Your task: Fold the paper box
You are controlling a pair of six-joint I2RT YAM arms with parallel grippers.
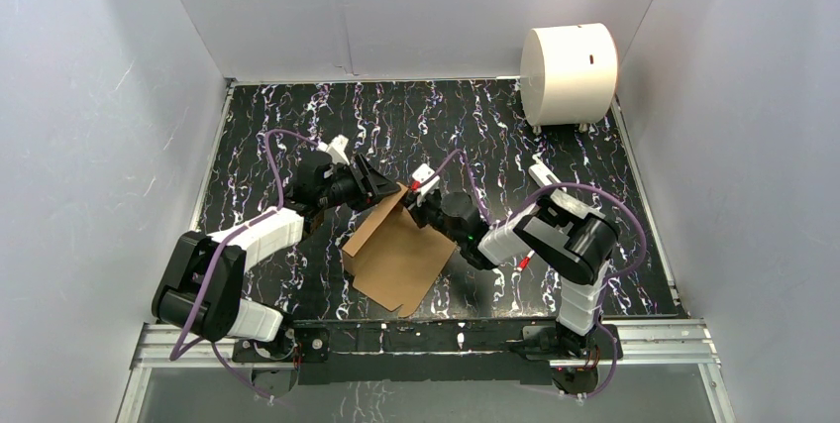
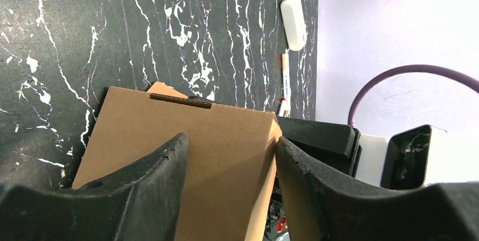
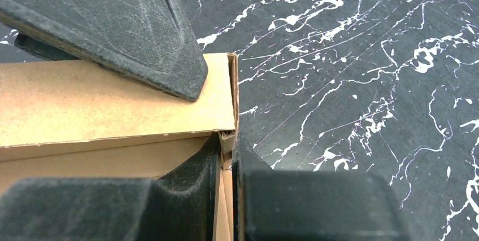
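While right fingers (image 3: 186, 193) clamped the plain brown cardboard box (image 1: 398, 257), left fingers (image 2: 144, 193) stood spread astride its raised flap.

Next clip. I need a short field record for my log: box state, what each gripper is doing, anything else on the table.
object: paper box, brown, mostly flat, far panel lifted
left gripper: open, fingers either side of the lifted panel
right gripper: shut on the box's edge at a corner
other item: white cylinder, far right corner, apart from the box
surface: black marbled table
fold status: not finished
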